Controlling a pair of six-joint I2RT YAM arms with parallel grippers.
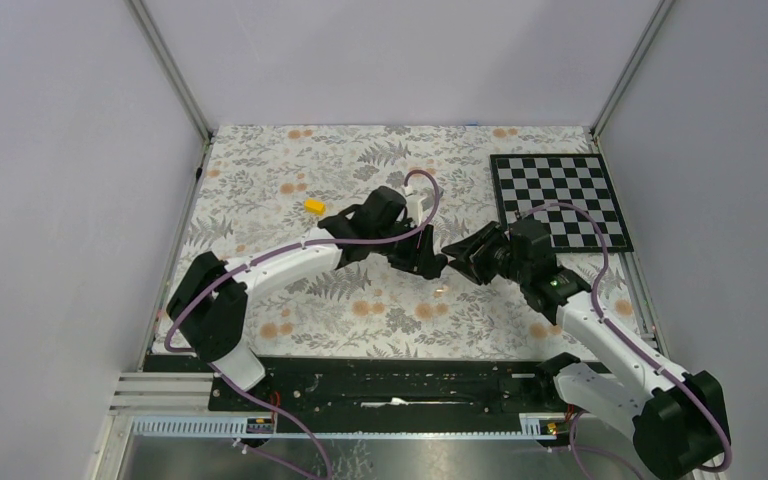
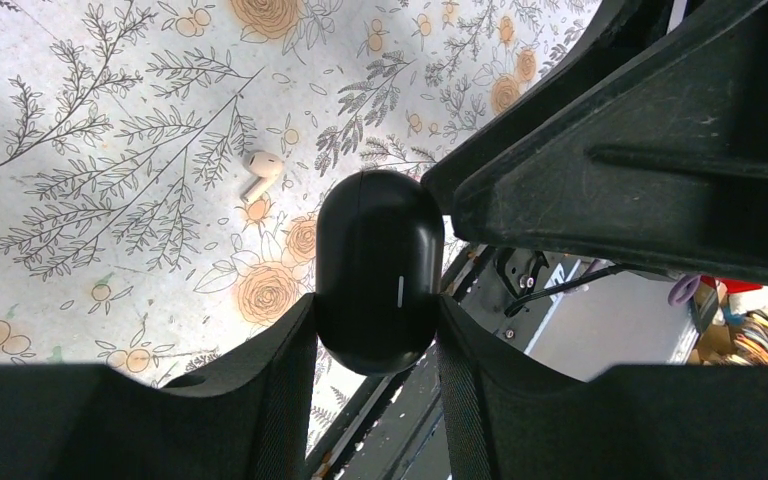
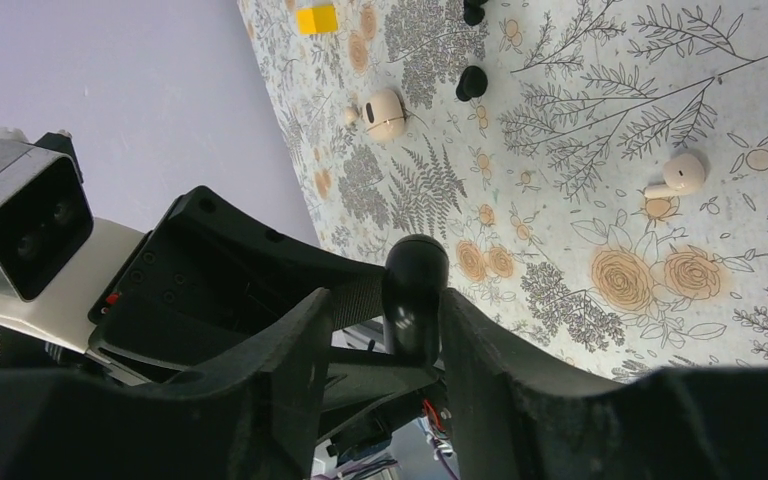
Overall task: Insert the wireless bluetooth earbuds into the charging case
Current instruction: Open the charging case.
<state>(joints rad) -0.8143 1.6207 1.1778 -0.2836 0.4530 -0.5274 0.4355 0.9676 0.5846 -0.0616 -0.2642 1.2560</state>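
While left pincer clamps charging case at near end, long axis outward, right pincer is just short of far end, not yet gripping; black earbuds on table, well ahead.

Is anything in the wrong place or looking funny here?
Yes. The black oval charging case is closed, pinched in the left jaws, while the two tiny black rounded earbuds lie loose on the flowery tablecloth. A white stemmed earbud lies stray there too.

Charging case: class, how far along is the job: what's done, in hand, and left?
Done: the left pincer holds the case, lid shut. In hand: the right pincer is poised just short of its other end, probably to open it. Left: both black earbuds lie out on the table, not yet inserted.
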